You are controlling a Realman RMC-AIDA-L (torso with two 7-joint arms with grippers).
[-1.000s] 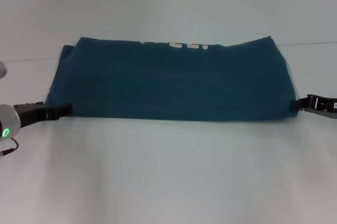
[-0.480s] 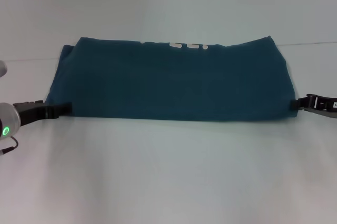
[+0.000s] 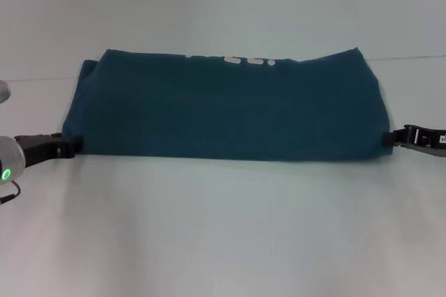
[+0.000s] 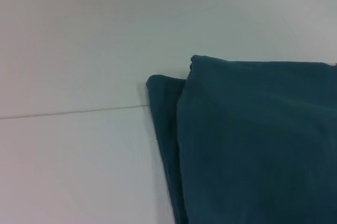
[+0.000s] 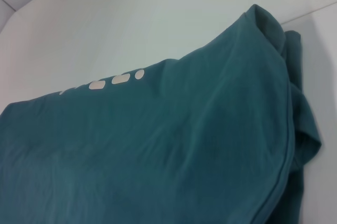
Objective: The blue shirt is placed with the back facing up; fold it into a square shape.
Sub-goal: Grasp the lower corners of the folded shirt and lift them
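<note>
The blue shirt [image 3: 230,109] lies folded into a wide flat band across the table, with a strip of white lettering [image 3: 247,61] showing along its far edge. My left gripper [image 3: 70,147] sits low on the table at the band's near left corner, just touching the cloth's edge. My right gripper [image 3: 394,138] rests at the near right corner, against the cloth. The left wrist view shows the layered left end of the shirt [image 4: 253,140]. In the right wrist view the shirt [image 5: 158,145] fills the picture, with the lettering [image 5: 113,81] on its far side.
The white table [image 3: 223,234] runs wide in front of the shirt and behind it. A thin seam line [image 3: 411,57] crosses the table at the shirt's far edge, also seen as the seam line [image 4: 73,111] in the left wrist view.
My left gripper has slid outward to the left, from over the shirt's near left corner to its edge. The shirt and the right gripper have stayed put.
</note>
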